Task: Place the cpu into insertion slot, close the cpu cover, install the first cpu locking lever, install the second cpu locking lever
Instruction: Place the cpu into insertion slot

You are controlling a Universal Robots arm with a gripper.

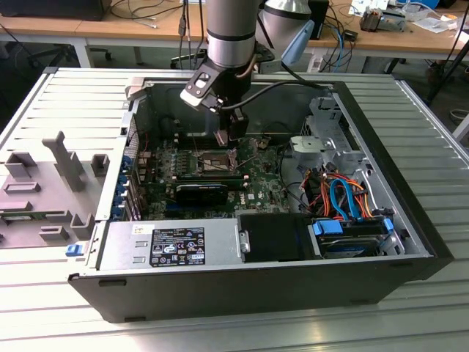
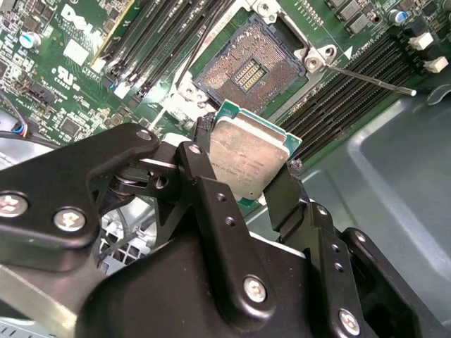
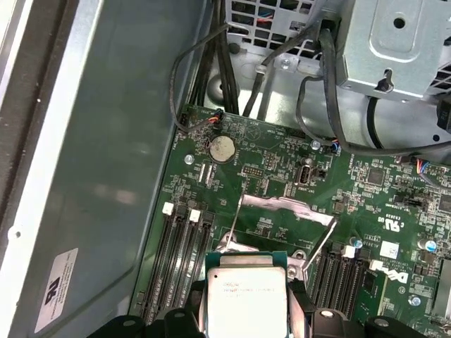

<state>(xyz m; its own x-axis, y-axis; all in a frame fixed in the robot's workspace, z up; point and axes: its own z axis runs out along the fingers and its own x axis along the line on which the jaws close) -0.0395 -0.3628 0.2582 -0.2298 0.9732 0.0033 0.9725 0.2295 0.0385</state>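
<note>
grey fixture (image 1: 51,183): on the table by its left edge in the exterior view, right beside the case; no part in the risk.
case (image 1: 410,220): lies open on the table, board flat on its floor; we work down betw. its walls.
insertion slot (image 2: 250,70): mid-board, toward the case's far wall; open, contacts bare. We judge any scrape across them bends pins.
gripper (image 1: 229,139): hangs just above the slot; fingers (image 2: 208,183) clamped on two opp. edges of the cpu.
cpu (image 2: 250,158): in the grip, above the board, near the slot's edge, not seated. We can't tell if it sits square w/ the slot.
risk, misalign: if it goes down skewed or off-centre, a corner lands on the contacts or rides the rim.
risk, slip: grip is on thin edges only; a nudge could twist the chip in the fingers.
cpu cover (image 3: 285,206): swung up at the slot's edge; it or the fingers could foul if the approach drifts that way.
lever (image 2: 373,79): thin rod, released, reaching out over the memory slots (image 2: 162,35); could snag a finger.
cables (image 1: 344,198): by the case's right wall, well apart; no threat, we judge.
</note>
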